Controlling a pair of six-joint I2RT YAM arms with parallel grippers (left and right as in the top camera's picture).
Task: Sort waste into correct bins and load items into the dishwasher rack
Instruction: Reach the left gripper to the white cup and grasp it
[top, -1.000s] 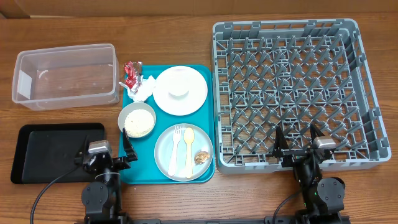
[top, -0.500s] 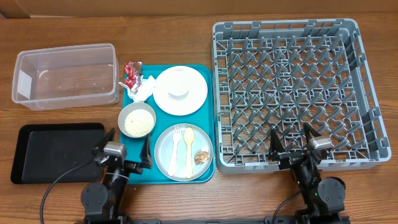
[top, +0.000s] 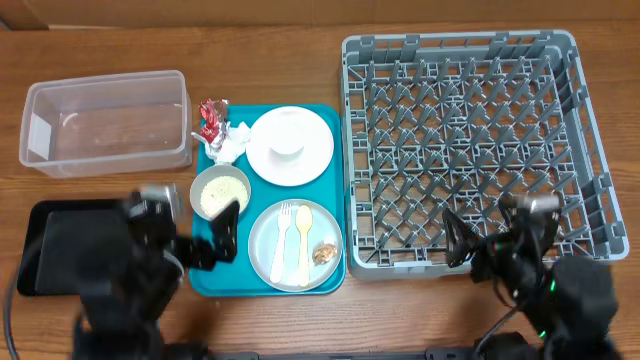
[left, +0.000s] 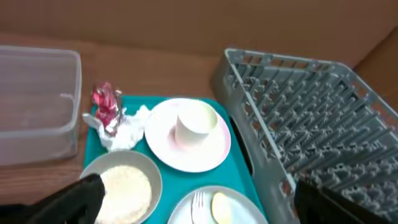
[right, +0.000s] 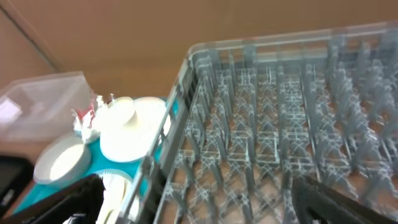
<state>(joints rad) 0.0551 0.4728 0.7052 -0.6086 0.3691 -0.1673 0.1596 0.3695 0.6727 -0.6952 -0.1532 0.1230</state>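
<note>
On the teal tray lie a red-and-silver wrapper, a white napkin, a bowl of rice, a white plate with a cup, and a grey plate with a fork, a spoon and a brown morsel. My left gripper is open and empty between the black tray and the teal tray. My right gripper is open and empty over the grey rack's front edge. The left wrist view shows the wrapper, cup and bowl.
The clear tub stands empty at the back left and also shows in the left wrist view. The rack fills most of the right wrist view. Bare wooden table lies in front of and behind the trays.
Both arms have lifted and look blurred. The left gripper has swung over the teal tray's left edge. Both grippers stay open and no object has moved.
</note>
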